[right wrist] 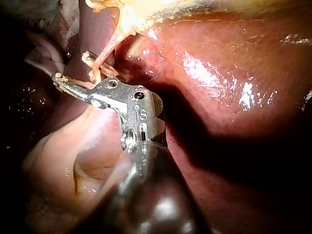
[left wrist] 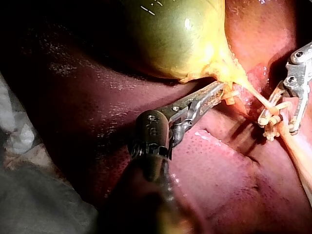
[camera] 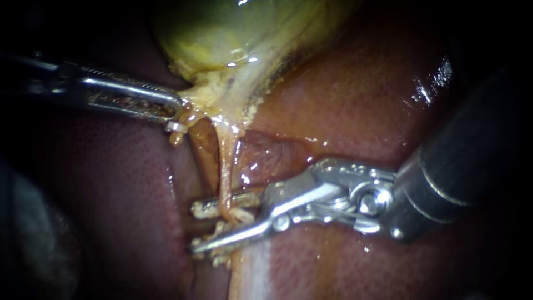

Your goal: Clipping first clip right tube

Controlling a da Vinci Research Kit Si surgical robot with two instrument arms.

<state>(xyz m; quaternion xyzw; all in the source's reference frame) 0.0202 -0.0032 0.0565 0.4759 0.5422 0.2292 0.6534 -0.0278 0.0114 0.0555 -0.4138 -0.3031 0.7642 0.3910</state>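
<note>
Right instrument (camera: pixel 194 229), lower centre: jaws wide apart, straddling right tube (camera: pixel 226 166), gripping nothing. Left instrument (camera: pixel 179 113), upper left: jaws clamped on gallbladder (camera: pixel 222 33) neck. Seat tube deep, square across jaws, before closing; clip presence unclear.

My left instrument (camera: pixel 179 114) reaches in level from the left on its slim metal shaft. The hand at its tip is narrow and straight, both jaws pressed together on the lower edge of the gallbladder (camera: pixel 222 33). My right instrument (camera: pixel 195 228) enters from the right on a thick dark shaft that slopes down toward the middle, its silver wrist bent to point the hand leftward, where the two long jaws stand apart in a narrow V, the upper one nearly level, the lower angled downward.
</note>
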